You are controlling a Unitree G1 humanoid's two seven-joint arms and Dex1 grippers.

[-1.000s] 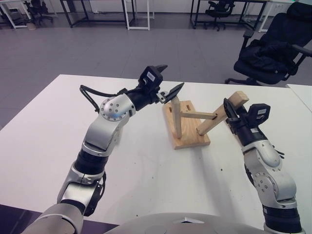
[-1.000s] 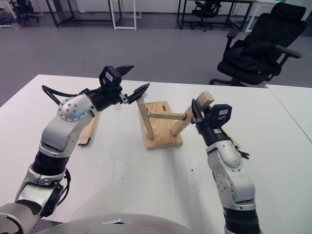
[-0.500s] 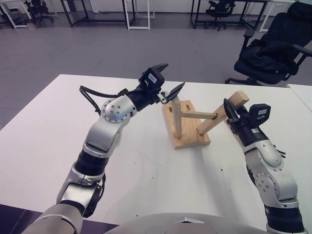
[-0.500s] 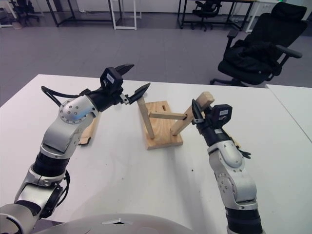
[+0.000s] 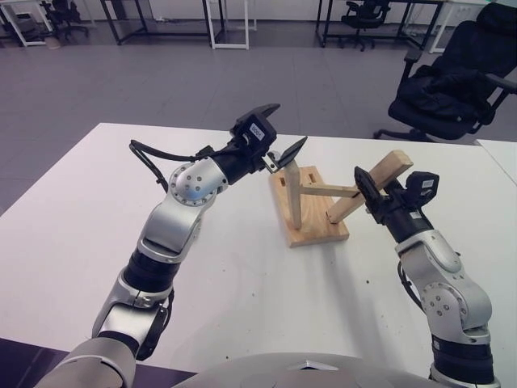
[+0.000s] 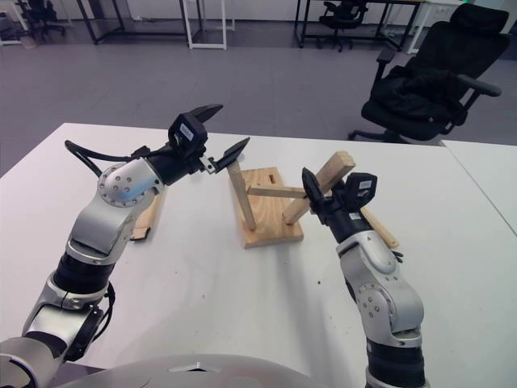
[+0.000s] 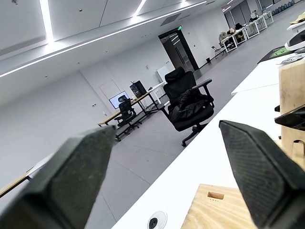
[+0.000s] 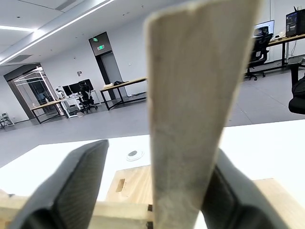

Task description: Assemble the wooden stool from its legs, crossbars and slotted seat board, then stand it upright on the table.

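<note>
**Right fingers [image 5: 361, 178] astride the tilted leg [image 5: 389, 168].**
They are spread and not yet clamped. The leg slants up from the seat board [image 5: 317, 232], flat on the bench [image 5: 242, 275]. Left fingers [image 5: 287, 150] are apart beside the upright leg [image 5: 294, 198].

Count on the table [image 5: 242, 275]: one seat board [image 5: 313, 232], lying flat. Two legs stand at it, an upright leg [image 5: 294, 198] and, right of it, a tilted leg [image 5: 393, 166]. One crossbar [image 5: 329, 191] runs between them. Two loose wooden pieces lie apart: a left piece [image 6: 149, 212] and a right piece [image 6: 380, 229]; their kind is indeterminate.
</note>
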